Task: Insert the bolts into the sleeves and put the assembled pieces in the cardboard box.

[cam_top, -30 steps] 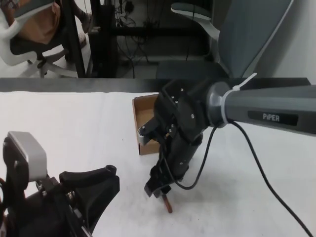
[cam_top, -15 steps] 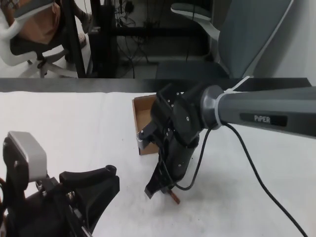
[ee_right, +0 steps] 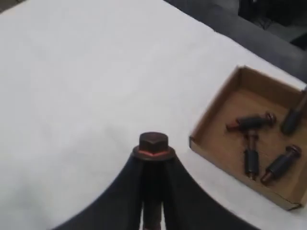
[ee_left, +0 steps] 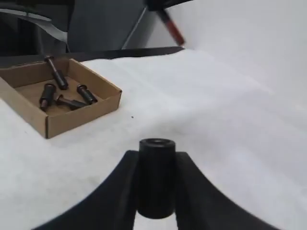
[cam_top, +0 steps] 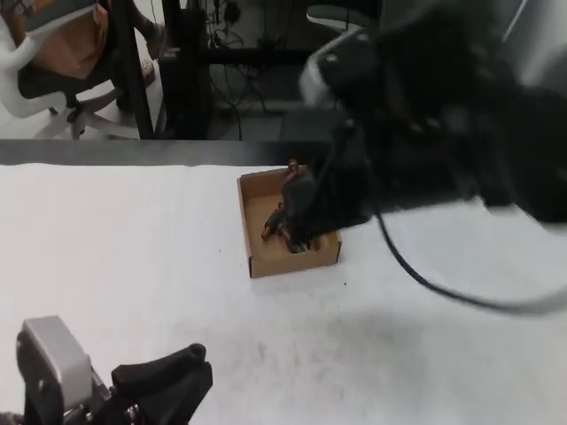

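Two parts are held: left jaws clamp a black cylindrical sleeve [ee_left: 156, 177], right jaws a coppery hex-headed bolt [ee_right: 153, 146].

Black sleeve [ee_left: 156, 178] upright, clamped in left hand [ee_left: 156, 165]. Copper hex-head bolt [ee_right: 153, 144] clamped in right hand [ee_right: 153, 165]. Open cardboard box [ee_left: 81, 113] holds four assembled pieces [ee_left: 87, 94].

Bright, even light on white bench [cam_top: 133, 230]; faint soft shadow near cardboard box [cam_top: 292, 262]; arm [cam_top: 425, 115] above box badly smeared (motion blur).
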